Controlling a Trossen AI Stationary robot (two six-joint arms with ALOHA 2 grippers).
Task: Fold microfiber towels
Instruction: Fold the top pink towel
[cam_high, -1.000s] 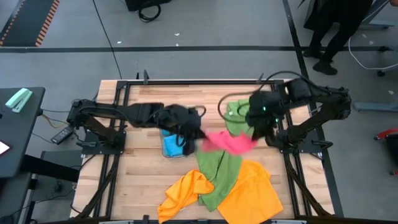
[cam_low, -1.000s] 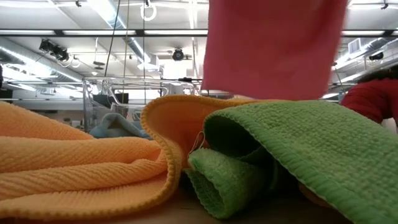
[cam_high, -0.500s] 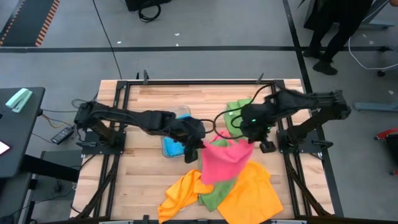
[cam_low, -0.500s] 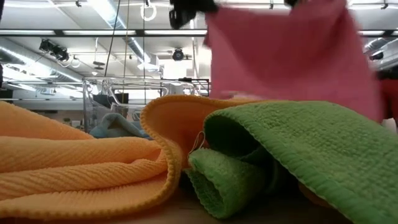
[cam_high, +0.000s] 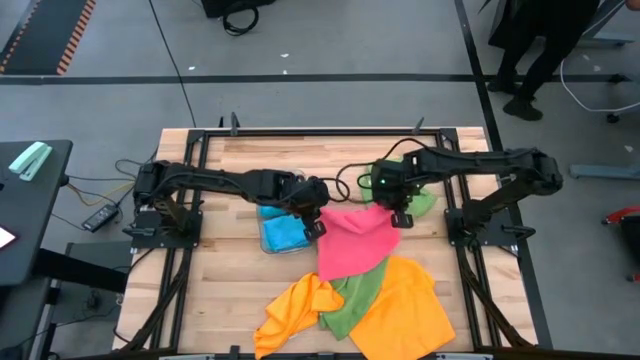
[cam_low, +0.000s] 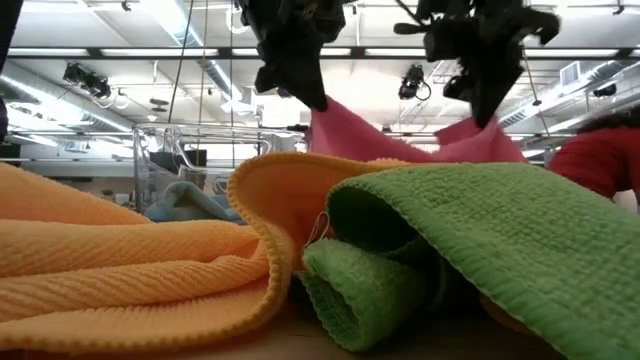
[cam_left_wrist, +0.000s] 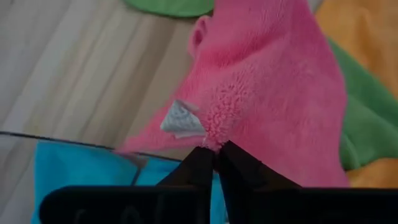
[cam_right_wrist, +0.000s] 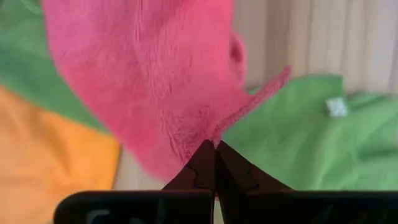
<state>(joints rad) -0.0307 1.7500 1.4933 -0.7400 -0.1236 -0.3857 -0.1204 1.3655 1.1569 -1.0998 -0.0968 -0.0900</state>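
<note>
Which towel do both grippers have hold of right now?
The pink towel: the left gripper and right gripper each pinch an edge of it. The orange, green and blue towels lie ungripped.

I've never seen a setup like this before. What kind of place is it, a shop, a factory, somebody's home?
Probably a robotics lab or workshop. A wooden table stands on a bare grey floor, two arms are mounted on metal frames, and the low view shows strip-lit ceiling with exposed ducts.
</note>
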